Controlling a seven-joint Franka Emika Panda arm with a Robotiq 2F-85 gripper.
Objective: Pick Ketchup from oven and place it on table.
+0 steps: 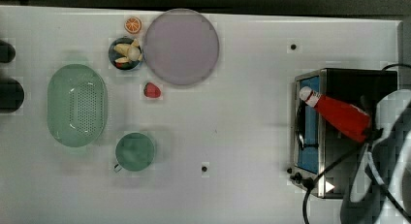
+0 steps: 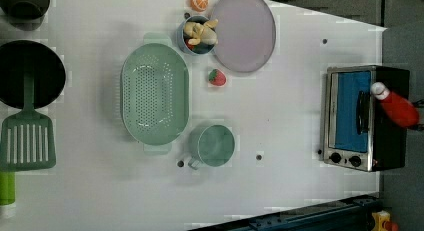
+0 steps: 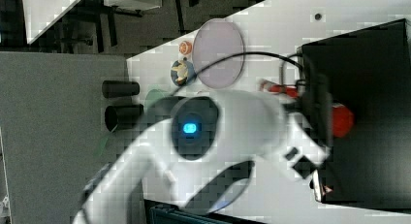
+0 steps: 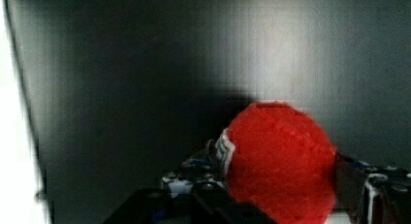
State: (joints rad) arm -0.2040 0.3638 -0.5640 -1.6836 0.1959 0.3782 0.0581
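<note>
The ketchup (image 1: 341, 116) is a red bottle with a white cap. It is held at a slant over the black top of the oven (image 1: 358, 83), cap toward the oven's blue glass door (image 2: 347, 113). My gripper (image 1: 373, 132) is at the bottle's base end, and the white arm reaches in from the top view's right. In the wrist view the round red base of the ketchup (image 4: 281, 161) sits between the two fingers, which press against it on both sides. The white table (image 1: 232, 112) stretches away to the top view's left.
On the top view's left half stand a green colander (image 1: 76, 105), a green cup (image 1: 134, 151), a purple plate (image 1: 181, 46), a bowl of toy food (image 1: 126, 53), an orange slice (image 1: 133, 24) and a strawberry (image 1: 152, 90). Black cables (image 1: 334, 166) cross the oven.
</note>
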